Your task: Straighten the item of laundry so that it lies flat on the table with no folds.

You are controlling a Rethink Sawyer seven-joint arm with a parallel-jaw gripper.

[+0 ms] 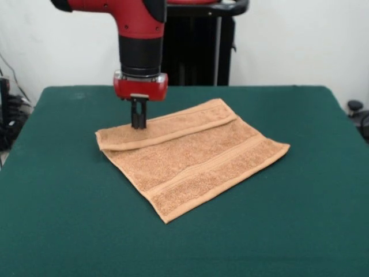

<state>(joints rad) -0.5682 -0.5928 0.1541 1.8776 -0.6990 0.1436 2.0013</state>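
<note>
The item of laundry (pixel 193 158), an orange-tan terry towel, lies near the middle of the green table (pixel 63 219). Its far edge is folded over toward the front as a long flap (pixel 167 128) running from the left corner to the far corner. A woven band stripe crosses the near part. My gripper (pixel 138 123) comes straight down above the flap near the towel's far left side. Its dark fingers stand close together with their tips a little above the cloth. No cloth is pinched between them.
A black stand (pixel 199 43) rises behind the table's far edge. Cables and dark gear (pixel 11 115) sit off the left side, and a dark object (pixel 358 112) sits off the right side. Green felt surrounds the towel on all sides.
</note>
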